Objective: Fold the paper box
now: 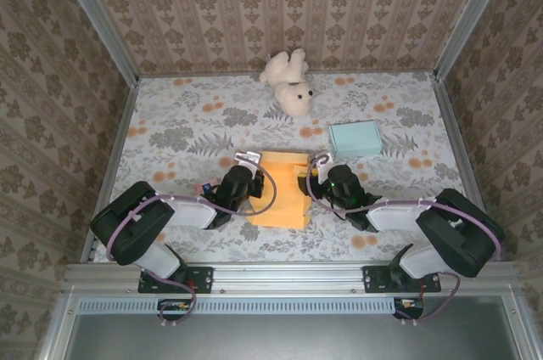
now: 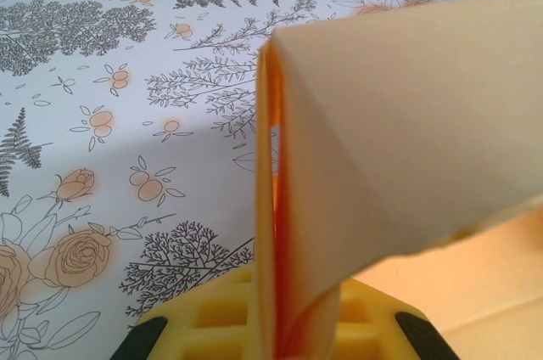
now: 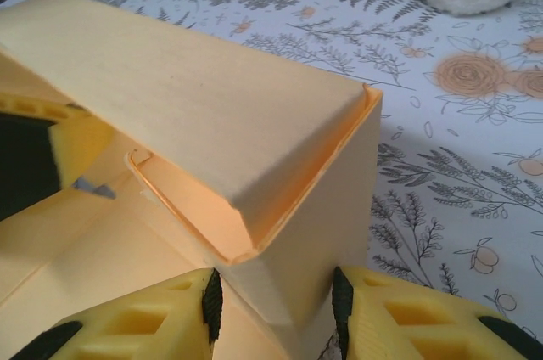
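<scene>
Yellow fingers (image 2: pixel 212 330) of the left hand (image 2: pixel 276 334) are seen clamped shut on a thin upright wall of the orange paper box (image 1: pixel 280 194), which is set at the middle of the desk (image 1: pixel 170 135), directly between the two hands. On the box's right side, the right hand (image 3: pixel 276 309) is placed astride the near corner of the wall, one finger inside and one outside; whether the card is being pressed cannot be told. With the left wall pinned, the flap leaning over the right wall is judged nearer the right hand.
</scene>
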